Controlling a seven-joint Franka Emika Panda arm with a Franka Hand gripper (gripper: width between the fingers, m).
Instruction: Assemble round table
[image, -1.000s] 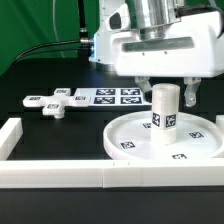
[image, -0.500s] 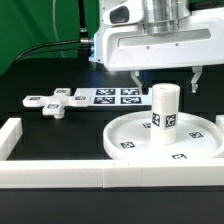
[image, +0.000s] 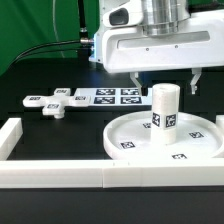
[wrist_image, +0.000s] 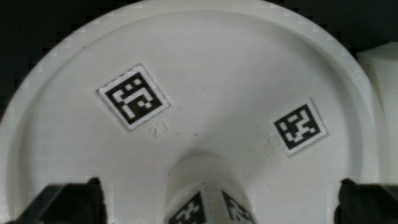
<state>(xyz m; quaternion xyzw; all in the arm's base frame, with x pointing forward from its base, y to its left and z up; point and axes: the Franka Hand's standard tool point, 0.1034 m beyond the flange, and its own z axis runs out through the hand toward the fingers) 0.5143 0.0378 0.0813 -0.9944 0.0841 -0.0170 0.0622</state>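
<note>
Just one disc (image: 122, 130), one cylinder (image: 164, 108) (upright), one cross piece (image: 54, 103)

The exterior view sits low and close at the edge of the table (image: 60, 135). It faces the arm almost level, tilted slightly down. A wall bar (image: 60, 180) crosses the lower frame, the disc (image: 130, 135) fills the lower right, and the gripper (image: 166, 80) hangs at upper right. The wrist view looks down along the gripper from just above, so near that the disc (wrist_image: 196, 60) fills nearly the whole blurred picture. Both views share the disc, its tags (wrist_image: 135, 97) and the cylinder (image: 164, 112) standing on it.
</note>
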